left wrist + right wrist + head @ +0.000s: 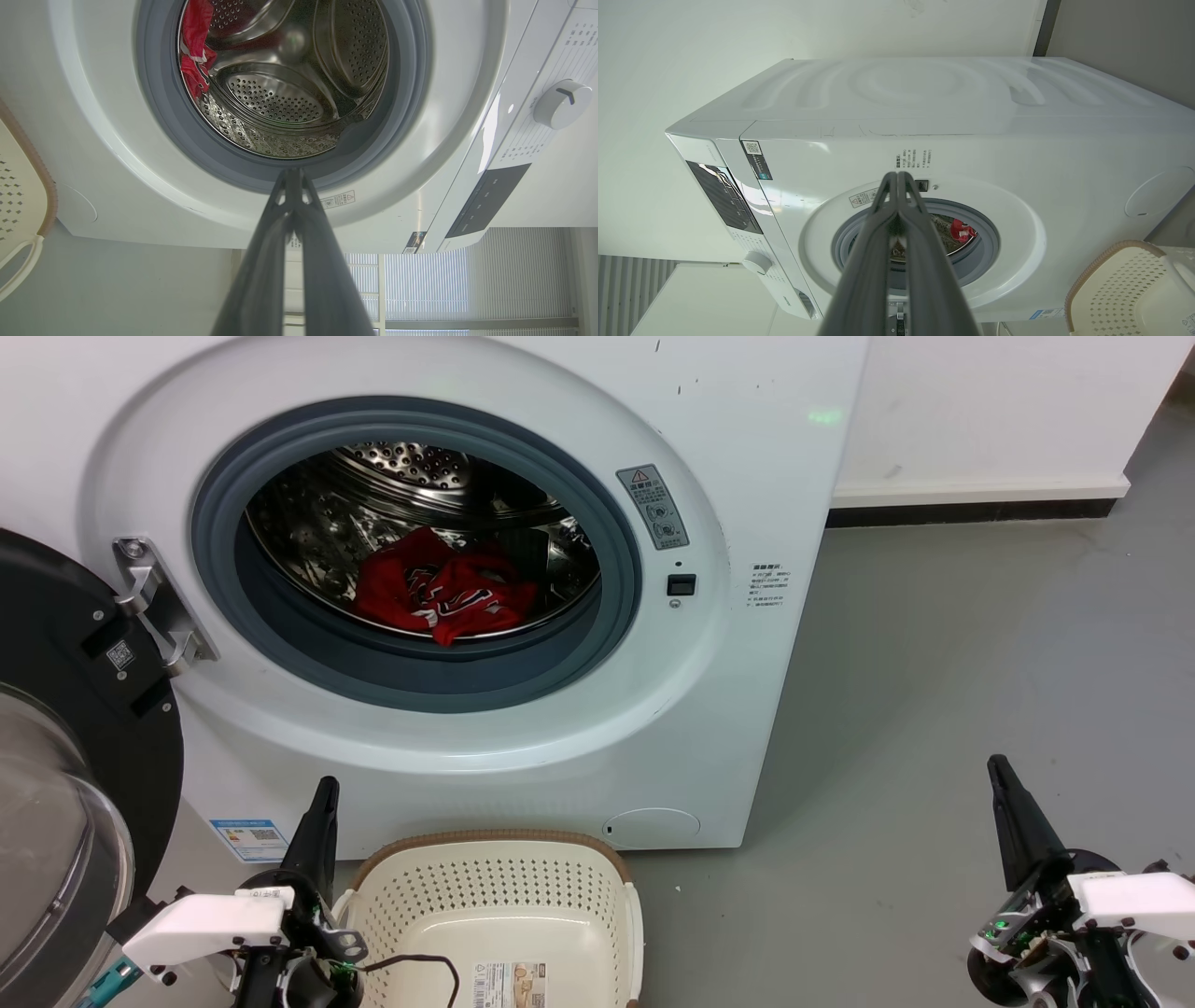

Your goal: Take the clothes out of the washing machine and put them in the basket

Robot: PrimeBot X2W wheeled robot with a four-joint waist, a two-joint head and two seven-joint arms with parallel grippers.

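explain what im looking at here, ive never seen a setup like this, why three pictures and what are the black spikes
One moment, three cameras on a two-armed robot. The head camera looks down at an open washing machine with red clothes in its drum and an empty basket on the floor in front. The black spikes are the robot's grippers: left gripper, right gripper. The other two pictures come from cameras on each wrist, looking along those fingers, so the washer appears tilted. Both grippers are shut and hold nothing.

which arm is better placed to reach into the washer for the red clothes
Left, probably. The left gripper sits just below the open washer, nearer the red clothes in the drum. The right gripper is off to the side over bare floor.
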